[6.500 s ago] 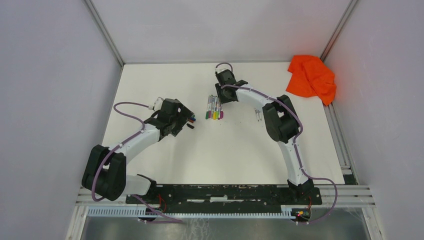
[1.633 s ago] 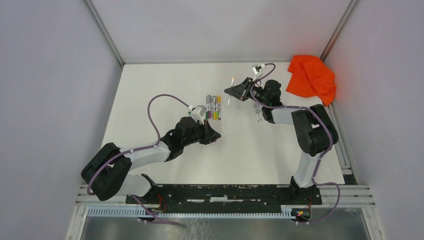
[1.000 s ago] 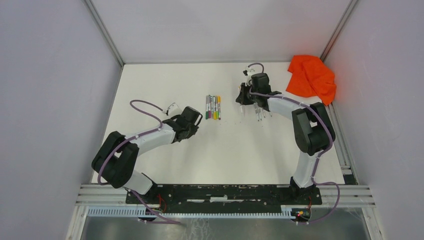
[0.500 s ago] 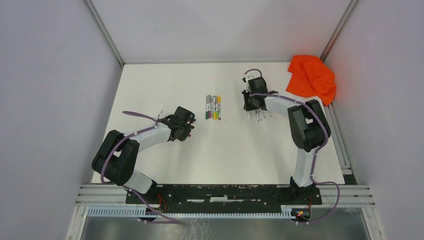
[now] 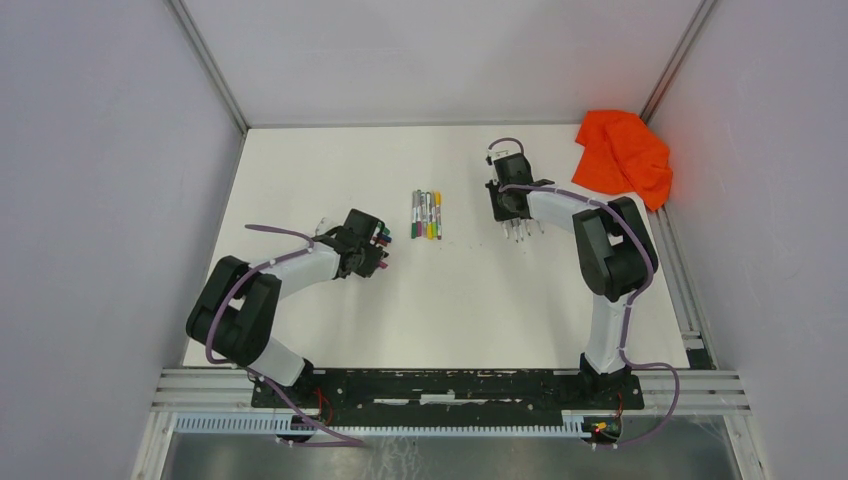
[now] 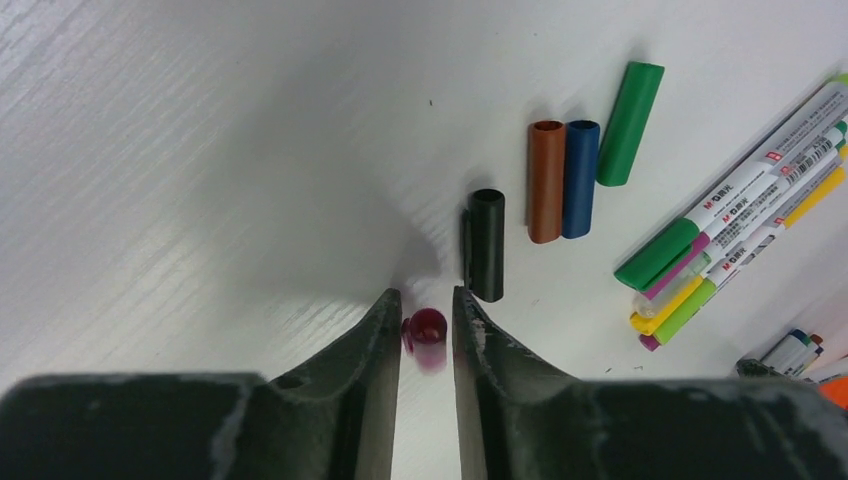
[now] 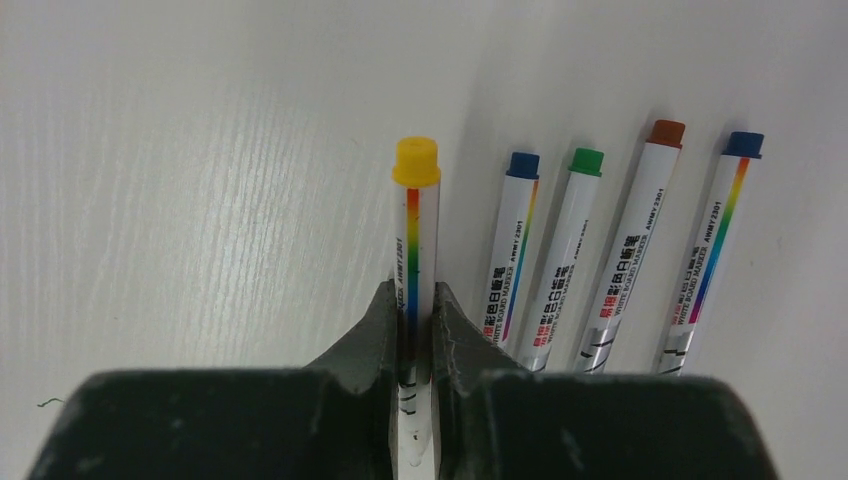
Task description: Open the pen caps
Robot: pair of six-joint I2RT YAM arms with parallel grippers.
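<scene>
Top view: left end effector (image 5: 377, 250) and right end effector (image 5: 512, 217) barely shifted since half a second back.
Left wrist: fingers flank small dark-magenta plastic cap (image 6: 425, 328); I cannot tell contact.
Right wrist: clamped on yellow-ended white pen barrel (image 7: 414, 215); bare table (image 7: 180, 200) leftward.

pen caps (image 6: 580, 178): glossy plastic; table (image 6: 200, 150): matt, wood-grained; cloth (image 5: 622, 155): soft fabric
</scene>
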